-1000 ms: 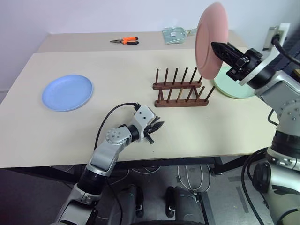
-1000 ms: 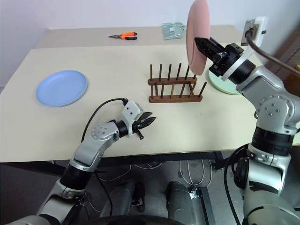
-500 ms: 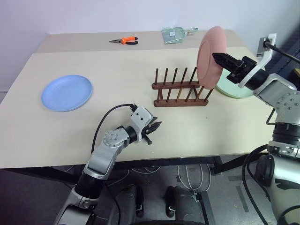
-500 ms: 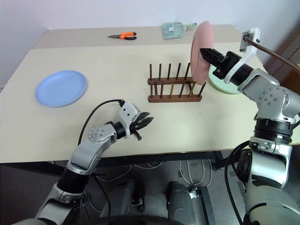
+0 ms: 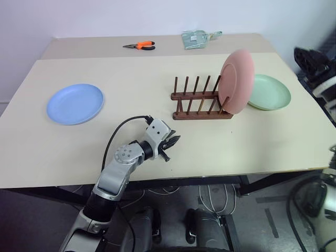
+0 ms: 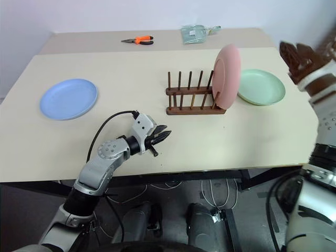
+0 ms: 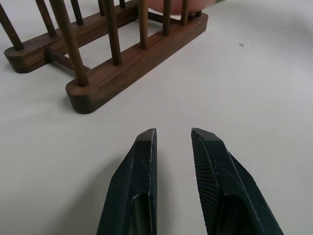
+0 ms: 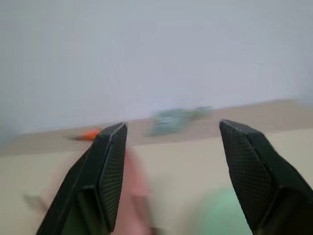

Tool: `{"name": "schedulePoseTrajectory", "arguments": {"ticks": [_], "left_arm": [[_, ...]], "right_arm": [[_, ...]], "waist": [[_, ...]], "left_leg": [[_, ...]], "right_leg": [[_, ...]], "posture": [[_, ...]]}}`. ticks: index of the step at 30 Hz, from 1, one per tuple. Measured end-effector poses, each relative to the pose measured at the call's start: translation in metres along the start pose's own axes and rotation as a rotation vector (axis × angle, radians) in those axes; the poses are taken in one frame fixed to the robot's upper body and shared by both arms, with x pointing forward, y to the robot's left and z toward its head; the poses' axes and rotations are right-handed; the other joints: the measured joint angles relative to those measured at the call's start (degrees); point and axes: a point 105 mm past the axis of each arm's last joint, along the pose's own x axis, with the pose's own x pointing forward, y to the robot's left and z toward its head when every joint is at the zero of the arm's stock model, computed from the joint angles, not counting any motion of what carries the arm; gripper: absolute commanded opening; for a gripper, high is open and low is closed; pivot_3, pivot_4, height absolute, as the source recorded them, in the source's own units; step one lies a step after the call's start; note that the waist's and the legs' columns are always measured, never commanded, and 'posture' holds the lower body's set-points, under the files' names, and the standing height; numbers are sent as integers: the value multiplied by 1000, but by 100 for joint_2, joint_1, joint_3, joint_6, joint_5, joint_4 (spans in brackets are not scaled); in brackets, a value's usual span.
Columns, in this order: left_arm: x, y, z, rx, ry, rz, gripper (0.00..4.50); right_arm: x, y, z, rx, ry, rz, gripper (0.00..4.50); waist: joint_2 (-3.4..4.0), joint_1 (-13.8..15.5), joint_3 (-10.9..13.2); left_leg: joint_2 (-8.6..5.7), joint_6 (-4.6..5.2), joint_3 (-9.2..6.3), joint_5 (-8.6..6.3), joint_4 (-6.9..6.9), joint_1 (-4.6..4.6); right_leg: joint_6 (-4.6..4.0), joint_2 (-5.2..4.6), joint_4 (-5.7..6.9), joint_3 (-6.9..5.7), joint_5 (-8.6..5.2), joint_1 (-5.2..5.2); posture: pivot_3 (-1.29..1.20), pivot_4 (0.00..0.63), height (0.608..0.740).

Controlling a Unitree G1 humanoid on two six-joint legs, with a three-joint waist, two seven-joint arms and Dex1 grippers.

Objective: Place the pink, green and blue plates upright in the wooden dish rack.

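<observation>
The pink plate (image 5: 237, 81) stands upright between the pegs at the right end of the wooden dish rack (image 5: 202, 100), with nothing holding it. Just right of the rack, the green plate (image 5: 269, 92) lies flat on the table. The blue plate (image 5: 75, 103) lies flat at the table's far left. My right gripper (image 6: 294, 52) hovers at the table's right edge, clear of both plates; its fingers (image 8: 110, 171) are spread wide and empty. My left gripper (image 5: 175, 143) rests low near the front edge, pointing toward the rack, fingertips (image 7: 144, 139) slightly apart with nothing between them.
Orange-handled pliers (image 5: 140, 45) and a pale green packet (image 5: 197, 38) lie at the back of the table (image 5: 157, 73). Open tabletop stretches between the blue plate and the rack, where several peg slots left of the pink plate stand free.
My right gripper lowered the pink plate into the rack's right end, let go, opened wide and swung away to the right. The left arm stayed still.
</observation>
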Motion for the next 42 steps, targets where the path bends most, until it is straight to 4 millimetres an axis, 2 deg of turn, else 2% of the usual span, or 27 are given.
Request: {"name": "schedulePoseTrajectory", "arguments": {"ticks": [4,5,7,10,13,16,19,23,24,31,33,36,38,39,41,42], "left_arm": [[4,-1,2,5,-3,-15,1131],[5,-1,4,8,-7,-20,1131],[6,2,4,17,-2,-20,1131],[6,2,3,16,2,-24,1131],[6,2,4,17,0,-25,1131],[5,2,3,14,2,-19,1131],[4,1,1,9,5,-14,1131],[2,2,2,14,0,-2,1131],[2,2,2,15,-1,0,1131],[0,1,0,8,2,3,1131],[-1,1,1,12,1,5,1131],[-2,3,0,17,6,7,1131],[-3,4,-1,21,12,8,1131],[-3,3,-1,21,10,6,1131],[-3,2,0,11,6,-6,1131],[-2,0,1,4,-2,-16,1131]], "right_arm": [[6,11,-86,-336,337,88,3009],[7,13,-101,-402,396,114,3009],[14,12,-116,-520,458,148,3009],[30,12,-116,-641,475,157,3009],[41,16,-119,-710,485,145,3009],[40,18,-137,-717,541,144,3009],[39,17,-140,-727,565,143,2176],[35,12,-145,-748,597,129,147],[35,12,-145,-751,598,128,63],[37,3,-128,-830,482,61,63],[37,-4,-109,-863,398,32,63],[39,-9,-63,-840,216,-22,63],[41,-1,-22,-758,41,-45,63],[39,4,1,-664,-48,-52,63],[31,32,56,-397,-253,36,63],[24,46,76,-305,-318,105,63]], "waist": [[9,-145,3],[15,-148,7],[27,-169,12],[25,-159,13],[25,-140,13],[24,-104,13],[25,-120,12],[26,-142,12],[26,-145,12],[28,-129,12],[29,-128,13],[29,-140,13],[30,-151,13],[30,-144,13],[33,-136,14],[33,-123,14]], "left_leg": [[1,-6,15,4,-3,17],[2,-6,15,5,-3,17],[1,-6,23,5,-3,19],[3,-8,23,6,-6,20],[4,-10,22,7,-6,21],[2,-10,21,7,-5,20],[3,-11,20,7,-5,22],[4,-12,21,8,-6,24],[4,-12,20,8,-6,24],[4,-13,20,8,-6,26],[3,-13,20,8,-6,26],[5,-14,20,8,-8,27],[8,-15,19,8,-8,29],[10,-15,17,9,-9,28],[16,-16,9,9,-8,28],[17,-16,6,8,-8,26]], "right_leg": [[2,4,10,16,-1,0],[2,4,10,16,-1,0],[3,5,10,22,-2,-1],[6,8,8,22,-4,0],[6,7,7,21,-5,4],[7,4,4,20,-5,8],[7,5,5,19,-4,10],[6,4,6,20,-4,10],[6,5,6,20,-4,10],[6,3,6,20,-5,13],[6,2,5,20,-5,13],[6,4,5,21,-5,12],[6,2,5,24,-4,12],[6,1,5,25,-4,12],[3,-2,7,26,-3,12],[3,-2,6,23,-3,12]], "posture": [[0,150,740],[0,150,740],[0,150,740],[0,150,740],[0,150,740],[0,150,740],[0,150,740],[0,150,740],[0,150,740],[0,150,740],[0,150,740],[0,150,740],[0,150,740],[0,150,740],[0,150,740],[0,150,740]]}}
